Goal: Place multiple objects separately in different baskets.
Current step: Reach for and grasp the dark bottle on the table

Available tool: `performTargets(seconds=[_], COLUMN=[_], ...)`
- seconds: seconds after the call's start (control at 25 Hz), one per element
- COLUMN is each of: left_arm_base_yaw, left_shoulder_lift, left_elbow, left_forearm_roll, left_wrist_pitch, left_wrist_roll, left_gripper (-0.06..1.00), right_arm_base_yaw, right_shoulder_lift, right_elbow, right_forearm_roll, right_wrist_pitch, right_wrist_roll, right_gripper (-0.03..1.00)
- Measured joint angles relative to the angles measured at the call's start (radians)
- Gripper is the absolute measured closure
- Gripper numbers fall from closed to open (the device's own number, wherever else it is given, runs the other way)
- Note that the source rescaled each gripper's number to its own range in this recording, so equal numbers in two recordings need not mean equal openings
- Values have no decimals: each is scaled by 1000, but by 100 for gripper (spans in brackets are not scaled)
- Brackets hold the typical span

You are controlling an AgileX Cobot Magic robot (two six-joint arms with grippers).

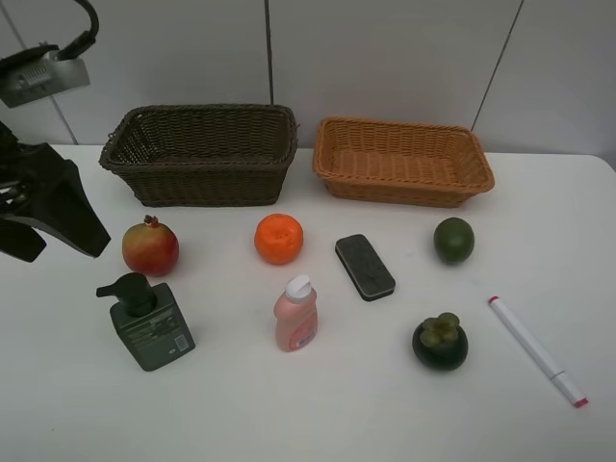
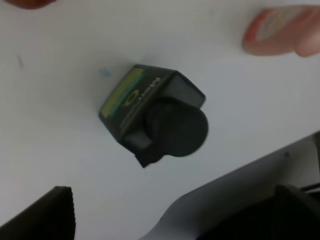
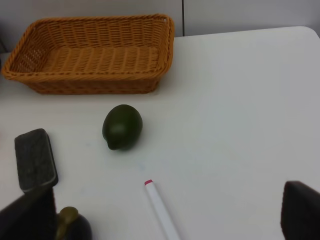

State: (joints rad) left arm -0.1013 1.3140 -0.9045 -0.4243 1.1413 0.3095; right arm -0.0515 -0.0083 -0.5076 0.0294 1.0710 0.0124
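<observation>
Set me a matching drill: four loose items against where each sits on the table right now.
1 orange
2 lime
3 marker
4 pump bottle

A lying flat, front right
B before the orange-tan basket
C front left, near the pomegranate
D before the dark brown basket

Pairs: 1-D, 2-B, 3-A, 4-C

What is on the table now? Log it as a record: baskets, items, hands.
baskets: dark brown basket back left, orange-tan basket to its right; nothing visible inside either
middle row, left to right: pomegranate, orange, eraser, lime
front row, left to right: pump bottle, pink bottle, mangosteen, marker
standing upright: pump bottle, pink bottle
left hand: open, holding nothing
right hand: open, holding nothing
items placed: none
</observation>
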Motion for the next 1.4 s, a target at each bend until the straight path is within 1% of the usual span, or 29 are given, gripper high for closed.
performTargets(seconds=[0.08, 0.16, 0.28, 0.4, 0.48, 0.56, 0.68, 0.88, 0.96, 1.2, 1.4], left_arm_base_yaw=[0, -16, -99, -208, -260, -304, -351, -356, -356, -356, -356], left_shoulder_lift=[0, 0, 0, 0, 0, 0, 0, 1, 10, 123, 208], left_elbow=[0, 0, 0, 0, 0, 0, 0, 0, 0, 0, 0], left_forearm_roll=[-24, -24, 8, 90, 143, 182, 213, 232, 232, 232, 232], left_wrist_pitch=[26, 31, 22, -16, -40, -64, -115, -171, -177, -183, -211], left_wrist_roll=[64, 96, 139, 106, 74, 59, 37, 36, 58, 85, 108], left_gripper=[1, 1, 1, 1, 1, 1, 1, 1, 1, 1, 1], right_arm_base_yaw=[0, 0, 0, 0, 0, 0, 0, 0, 0, 0, 0], right_shoulder_lift=[0, 0, 0, 0, 0, 0, 0, 0, 0, 0, 0], right_elbow=[0, 0, 0, 0, 0, 0, 0, 0, 0, 0, 0], right_forearm_roll=[0, 0, 0, 0, 0, 0, 0, 0, 0, 0, -1], right_wrist_pitch=[0, 0, 0, 0, 0, 0, 0, 0, 0, 0, 0], right_wrist_roll=[0, 0, 0, 0, 0, 0, 0, 0, 0, 0, 0], right_gripper=[-3, -3, -3, -3, -3, -3, -3, -2, -2, -2, -2])
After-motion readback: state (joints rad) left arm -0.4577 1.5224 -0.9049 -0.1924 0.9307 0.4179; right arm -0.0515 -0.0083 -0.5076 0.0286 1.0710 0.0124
